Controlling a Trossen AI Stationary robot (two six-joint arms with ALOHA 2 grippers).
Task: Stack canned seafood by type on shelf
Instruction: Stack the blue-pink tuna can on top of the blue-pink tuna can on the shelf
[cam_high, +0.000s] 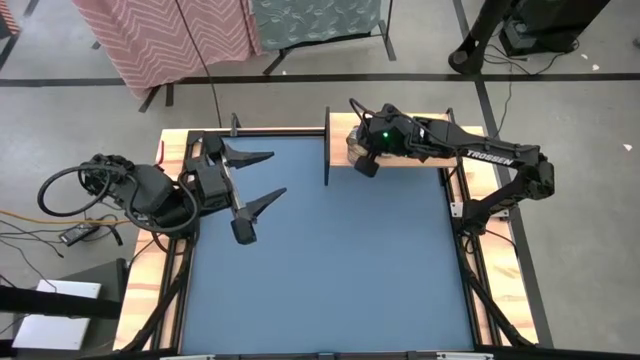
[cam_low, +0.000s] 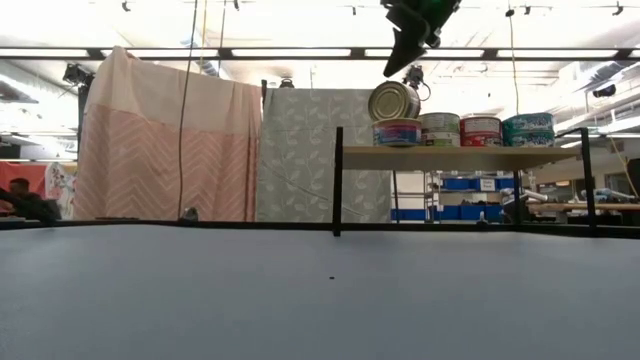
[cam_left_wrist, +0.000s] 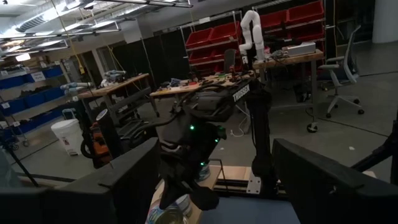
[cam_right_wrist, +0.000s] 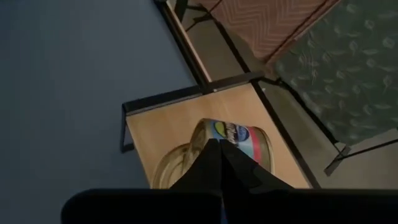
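Observation:
The shelf (cam_low: 460, 157), a light-wood plank on dark uprights, stands at the table's far right (cam_high: 415, 150). Several tins sit in a row on it: a teal-and-pink one (cam_low: 397, 132), a white one (cam_low: 440, 128), a red one (cam_low: 481, 130) and a teal one (cam_low: 528, 128). A shiny-lidded tin (cam_low: 393, 101) leans tilted on top of the teal-and-pink tin, its lid facing the table's near side. My right gripper (cam_low: 392, 70) is shut and hangs just above this tilted tin (cam_right_wrist: 175, 163). My left gripper (cam_high: 278, 174) is open, high over the table's far left. My right gripper's shut fingertips (cam_right_wrist: 219, 152) come slanting down from above, over the tilted tin's upper rim (cam_low: 400, 86). Whether they touch it I cannot tell. The tin leans on the tin below it.
The shelf's dark uprights (cam_low: 338, 180) rise at its ends. Wooden side rails (cam_high: 150, 270) border the blue table top (cam_high: 320, 260), which lies bare between the arms. Cloth-draped racks (cam_low: 165, 140) stand beyond the far edge.

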